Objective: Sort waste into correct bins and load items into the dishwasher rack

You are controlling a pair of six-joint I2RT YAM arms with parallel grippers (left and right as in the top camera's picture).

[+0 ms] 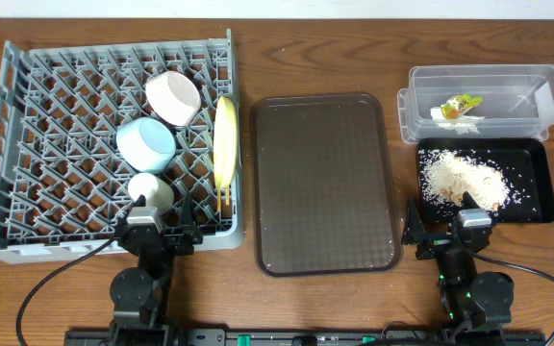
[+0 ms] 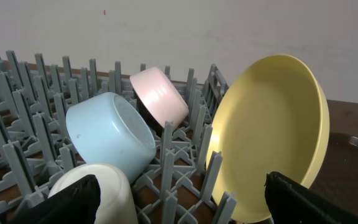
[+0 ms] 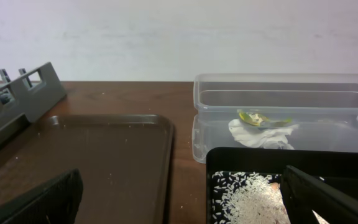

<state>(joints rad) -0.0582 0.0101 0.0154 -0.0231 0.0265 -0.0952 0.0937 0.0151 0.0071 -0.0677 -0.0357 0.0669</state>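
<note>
The left claw (image 1: 157, 235) hung spread and empty at the rack (image 1: 27, 144), which held the plate (image 1: 225, 142), pink bowl (image 1: 173, 98), blue bowl (image 1: 145, 142) and cup (image 1: 150, 192). The right claw (image 1: 453, 237), also spread, faced the rice (image 1: 462, 180) in the black tray (image 1: 544, 183). The wrapper (image 1: 462, 103) lay in the tub (image 1: 546, 86).

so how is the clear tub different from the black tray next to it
The clear tub is see-through with tall walls; the black tray is opaque and shallow. The clear tub holds a crumpled green-and-orange wrapper; the black tray holds a pile of white rice with stray grains around it. The clear tub lies farther from the robot, the black tray nearer. Both are rectangular with a similar footprint, set one behind the other.
</note>
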